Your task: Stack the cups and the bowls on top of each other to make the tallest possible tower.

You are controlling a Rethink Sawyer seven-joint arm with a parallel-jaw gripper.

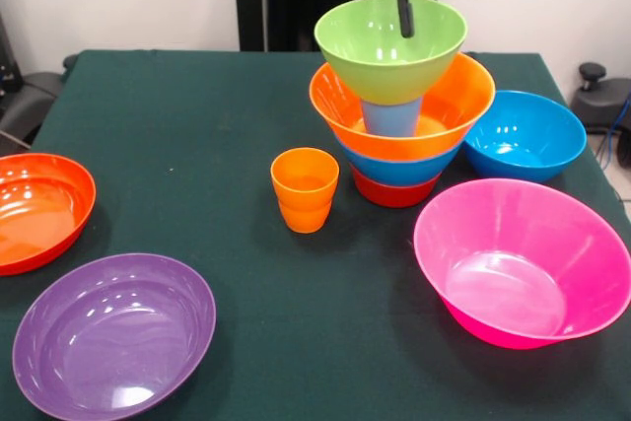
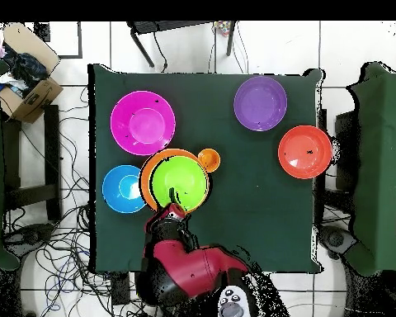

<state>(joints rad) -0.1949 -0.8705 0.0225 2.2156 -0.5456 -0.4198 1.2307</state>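
The tower stands at the table's far middle: a red-orange bowl [image 1: 392, 192] at the bottom, a blue bowl [image 1: 396, 168] in it, then an orange bowl [image 1: 463, 98]. A light blue cup [image 1: 390, 117] stands inside the orange bowl and carries the lime green bowl [image 1: 375, 51] [image 2: 183, 180], which sits level on top. My gripper [image 1: 418, 9] [image 2: 173, 203] hangs open over the green bowl's far rim, one dark finger [image 1: 404, 12] inside the bowl, the other behind the rim. One orange cup stands on the cloth just beside the tower.
Loose bowls ring the tower: a large pink one [image 1: 523, 263] [image 2: 143, 122], a blue one [image 1: 525, 135] [image 2: 123, 188], a purple one [image 1: 113, 334] [image 2: 260, 103] and a red-orange one [image 1: 39, 209] [image 2: 304, 152]. A green cloth [image 1: 197, 115] covers the table.
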